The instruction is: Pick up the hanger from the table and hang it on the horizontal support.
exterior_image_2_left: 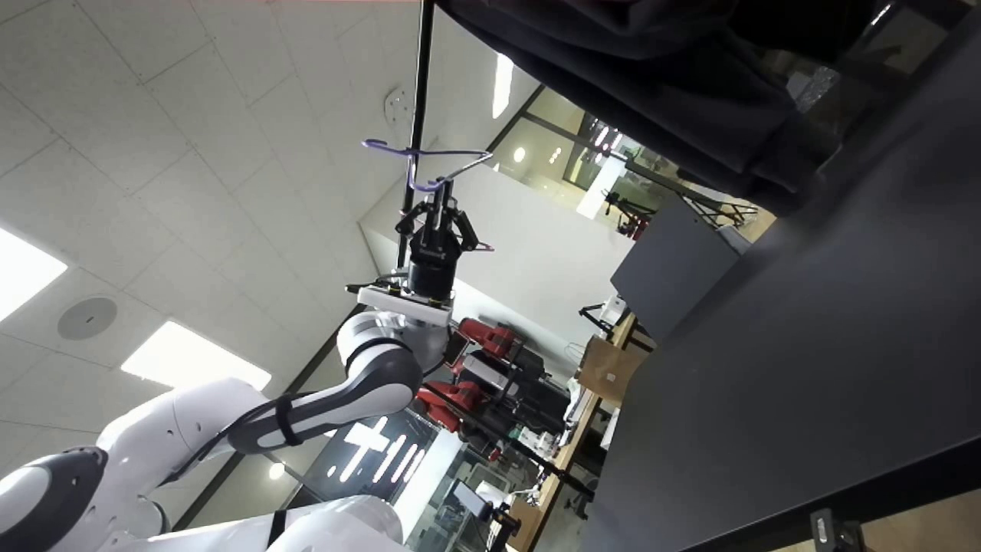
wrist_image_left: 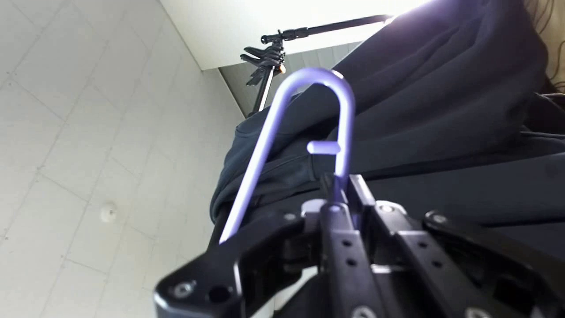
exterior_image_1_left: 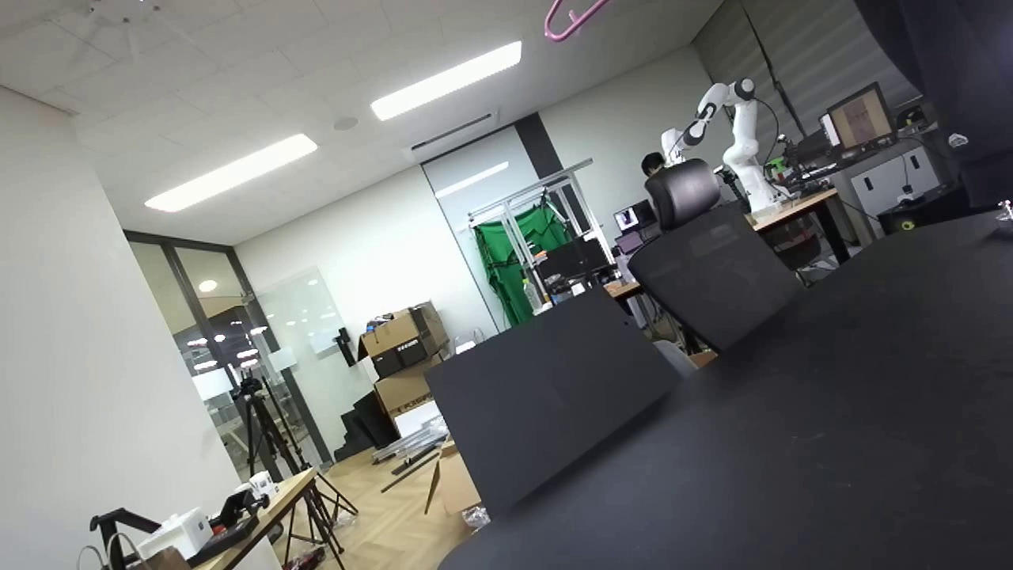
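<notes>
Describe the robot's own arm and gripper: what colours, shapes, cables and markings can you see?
In an exterior view, the arm has rounded white segments, dark grey joint covers, black straps and a thin dark cable. The gripper is black, with hinged linkages and lettering too small to read. The wrist view shows bolts and round holes on its fingers.

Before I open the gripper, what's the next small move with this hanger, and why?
Probably nudge the hanger gently to seat its hook on the pole: the gripper is closed on the hanger, which overlaps the pole in an exterior view, though contact can't be confirmed.
</notes>
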`<state>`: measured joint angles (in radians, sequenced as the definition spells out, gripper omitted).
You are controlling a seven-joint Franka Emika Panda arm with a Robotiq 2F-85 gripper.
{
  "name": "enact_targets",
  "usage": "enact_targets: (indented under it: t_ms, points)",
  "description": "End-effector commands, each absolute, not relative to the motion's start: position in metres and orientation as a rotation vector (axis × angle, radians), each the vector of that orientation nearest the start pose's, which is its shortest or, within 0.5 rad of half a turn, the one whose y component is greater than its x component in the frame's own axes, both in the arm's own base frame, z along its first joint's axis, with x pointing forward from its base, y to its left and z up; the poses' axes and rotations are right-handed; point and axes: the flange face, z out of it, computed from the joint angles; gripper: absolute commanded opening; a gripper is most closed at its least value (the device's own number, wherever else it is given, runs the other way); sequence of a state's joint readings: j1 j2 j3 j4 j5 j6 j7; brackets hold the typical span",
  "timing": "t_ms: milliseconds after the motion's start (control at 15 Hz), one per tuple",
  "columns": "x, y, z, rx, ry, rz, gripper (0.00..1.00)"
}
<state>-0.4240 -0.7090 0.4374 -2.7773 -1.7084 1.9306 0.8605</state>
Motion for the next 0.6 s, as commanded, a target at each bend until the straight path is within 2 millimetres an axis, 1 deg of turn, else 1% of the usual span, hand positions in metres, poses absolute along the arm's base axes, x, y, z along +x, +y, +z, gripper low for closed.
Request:
enact_targets:
  t_ms: [0,133,200,267,400,533]
  points:
    - [0.3498,-0.0590,0.4576,1.359,0.086,0.416,0.02]
    - [0.3522,-0.0577,0.4532,1.391,0.130,0.418,0.02]
    - [0.3543,-0.0550,0.4500,1.464,0.191,0.450,0.02]
    - [0.3520,-0.0548,0.4513,1.422,0.134,0.419,0.08]
    - [0.3539,-0.0543,0.4478,1.465,0.170,0.436,0.08]
    - [0.3540,-0.0551,0.4478,1.470,0.175,0.438,0.08]
